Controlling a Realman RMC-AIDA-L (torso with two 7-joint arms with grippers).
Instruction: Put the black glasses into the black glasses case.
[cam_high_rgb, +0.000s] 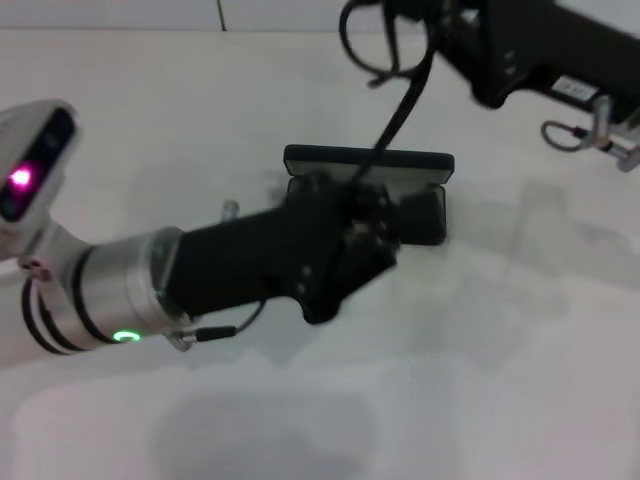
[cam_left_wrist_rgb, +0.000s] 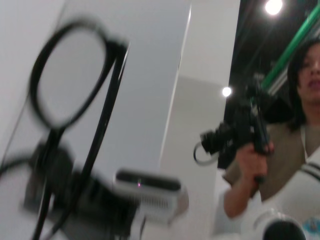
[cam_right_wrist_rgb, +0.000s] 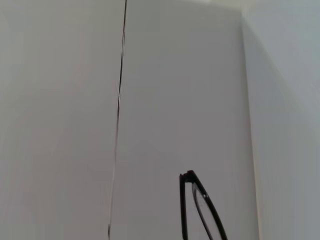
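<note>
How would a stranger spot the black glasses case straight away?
On the white table, follow the left arm in to the left gripper at the middle; the black glasses case lies well below it, with the right gripper raised at the far right. Unlike the lumpy left gripper, it is a flat, straight-edged box with rounded corners and a grey strip of lining showing.

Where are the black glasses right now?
In the head view, the black glasses hang from the right gripper at the upper right, above the open black glasses case; the left gripper is high above the case.
</note>
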